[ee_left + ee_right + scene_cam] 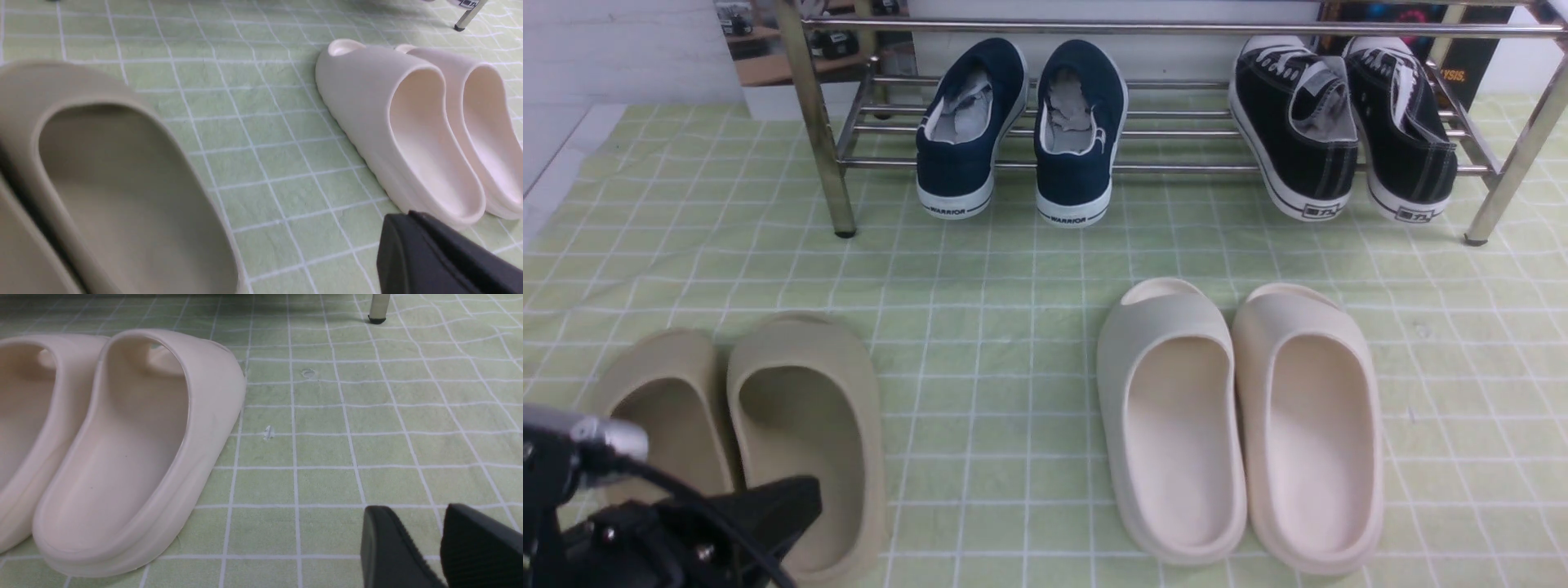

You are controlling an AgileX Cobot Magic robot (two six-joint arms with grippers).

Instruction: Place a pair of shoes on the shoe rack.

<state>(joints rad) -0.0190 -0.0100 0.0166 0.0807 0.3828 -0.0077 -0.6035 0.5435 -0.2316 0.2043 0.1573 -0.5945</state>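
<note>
On the lower tier of the shoe rack (1176, 168), toward its left end, the navy slip-on sneakers (1076, 131) sit side by side, their heels jutting past the front edge. The left claw (813, 498) is clenched, over the tan slides (805, 425); the right claw (412, 510) stands slightly parted, beside the cream slides (135, 445).
</note>
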